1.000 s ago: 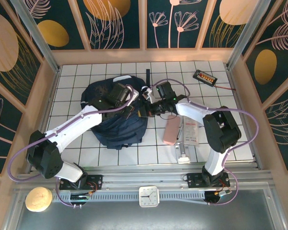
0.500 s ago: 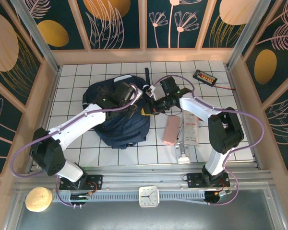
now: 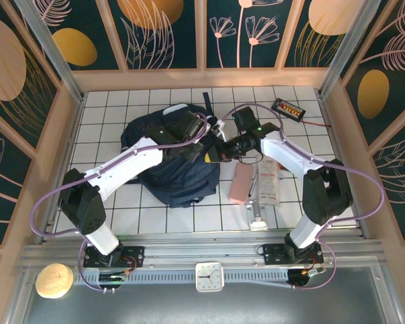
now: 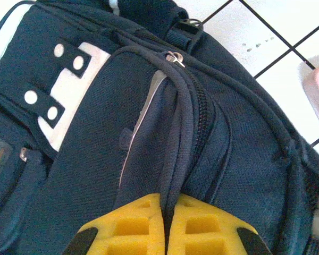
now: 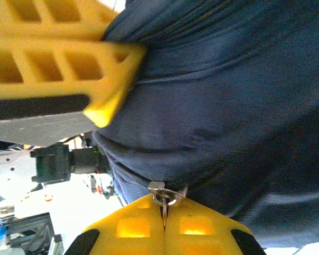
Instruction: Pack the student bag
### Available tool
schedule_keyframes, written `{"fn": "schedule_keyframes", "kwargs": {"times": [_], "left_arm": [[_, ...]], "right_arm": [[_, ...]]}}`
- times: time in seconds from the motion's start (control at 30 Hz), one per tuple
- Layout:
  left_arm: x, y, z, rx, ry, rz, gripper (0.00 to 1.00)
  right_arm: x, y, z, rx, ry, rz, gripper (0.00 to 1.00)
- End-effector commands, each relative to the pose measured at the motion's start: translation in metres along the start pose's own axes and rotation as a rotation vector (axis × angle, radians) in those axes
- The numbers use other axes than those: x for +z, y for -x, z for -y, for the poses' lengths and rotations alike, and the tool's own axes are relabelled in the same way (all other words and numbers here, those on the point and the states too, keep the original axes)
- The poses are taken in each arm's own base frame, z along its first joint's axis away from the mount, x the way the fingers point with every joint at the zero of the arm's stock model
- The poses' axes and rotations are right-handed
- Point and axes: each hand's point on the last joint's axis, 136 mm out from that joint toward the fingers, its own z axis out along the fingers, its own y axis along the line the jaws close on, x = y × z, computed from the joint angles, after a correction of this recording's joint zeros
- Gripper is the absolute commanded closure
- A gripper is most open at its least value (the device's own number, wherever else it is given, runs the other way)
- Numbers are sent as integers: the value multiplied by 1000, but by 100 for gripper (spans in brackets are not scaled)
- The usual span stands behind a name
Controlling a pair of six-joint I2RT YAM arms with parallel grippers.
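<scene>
The white-tiled table [image 3: 108, 111] is sitting inside dark floral panels, and you are working near its middle; the student bag [image 3: 172, 179] is lying slumped there, directly under the tips of both pincers. Your left pincer [image 4: 164, 204] is pinching together on a raised ridge of navy fabric beside the zip track, and the fold is running straight ahead from between its fingers. Your right pincer [image 5: 164, 206] is clamping on the small metal zip pull [image 5: 165, 194], with the bag's cloth bulging just beyond its tips. A pink case [image 3: 241, 183] is lying on the tiles just beside the right pincer, on its near side. You are handling soft, floppy cloth that is likely sagging and bunching rather than holding its shape; it looks fairly light, neither fragile nor slippery. So you are best taking it by seams, piping or the pull, with one pincer bracing the fabric while the other is drawing the zip.
</scene>
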Motion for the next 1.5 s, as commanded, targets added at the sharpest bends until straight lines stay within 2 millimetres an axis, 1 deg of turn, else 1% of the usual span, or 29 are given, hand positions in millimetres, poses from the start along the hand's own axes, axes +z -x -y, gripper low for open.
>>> {"fn": "schedule_keyframes", "kwargs": {"times": [0.0, 0.1, 0.23, 0.3, 0.4, 0.5, 0.57, 0.6, 0.63, 0.7, 0.73, 0.8, 0.9, 0.97, 1.0, 1.03, 1.07, 1.1, 1.13, 1.2, 1.23, 1.27, 1.33, 1.4, 1.47], "left_arm": [[3, 35, -12, -189, 40, 65, 100], [3, 48, -13, -261, 46, 74, 100], [0, 56, -20, -294, 81, 78, 100], [-3, 60, -19, -314, 70, 90, 100], [-7, 60, -17, -348, 52, 99, 100], [-11, 52, -22, -390, 65, 101, 100], [-13, 46, -27, -435, 58, 105, 100], [-14, 44, -29, -464, 49, 108, 100], [-13, 43, -30, -498, 36, 111, 100], [-20, 44, -35, -556, 0, 143, 100], [-20, 44, -37, -590, -14, 149, 100], [-18, 42, -41, -633, -44, 155, 100], [-14, 40, -42, -665, -76, 151, 100], [-14, 41, -39, -654, -94, 159, 100], [-14, 41, -39, -650, -102, 162, 100], [-15, 40, -37, -640, -107, 162, 100], [-16, 40, -36, -623, -118, 166, 100], [-18, 39, -34, -610, -130, 172, 100], [-20, 36, -32, -594, -142, 174, 100], [-23, 33, -25, -541, -179, 178, 100], [-25, 30, -23, -521, -193, 178, 100], [-27, 30, -19, -490, -217, 186, 100], [-34, 28, -17, -445, -231, 201, 100], [-40, 28, -13, -385, -253, 217, 100], [-45, 27, -10, -335, -271, 226, 100]], "right_arm": [[19, -20, -50, -7, 151, -61, 100], [26, -23, -45, 21, 140, -50, 100], [34, -25, -29, 48, 71, -35, 100], [37, -24, -20, 63, 39, -11, 100], [36, -20, -1, 78, -53, 51, 100], [31, -16, 4, 57, -84, 129, 100], [26, -12, 1, 5, -93, 202, 100], [23, -11, 2, -33, -132, 245, 100], [21, -9, -2, -100, -161, 288, 100], [22, -11, -11, -236, -215, 339, 100], [25, -12, -10, -297, -282, 362, 100], [31, -15, -9, -390, -382, 365, 100], [35, -18, 1, -485, -540, 353, 100], [41, -21, -5, -522, -521, 316, 100], [46, -25, -15, -535, -456, 288, 88], [46, -27, -27, -529, -388, 291, 71], [43, -29, -38, -514, -307, 299, 62], [36, -32, -53, -485, -183, 312, 52], [24, -33, -63, -437, -81, 337, 43], [0, -32, -74, -350, 46, 380, 28], [-13, -29, -73, -296, 81, 398, 19], [-22, -25, -71, -253, 94, 407, 17], [-38, -10, -57, -137, 90, 409, 16], [-44, 5, -46, -17, 114, 371, 16], [-47, 25, -32, 118, 120, 333, 20]]}}
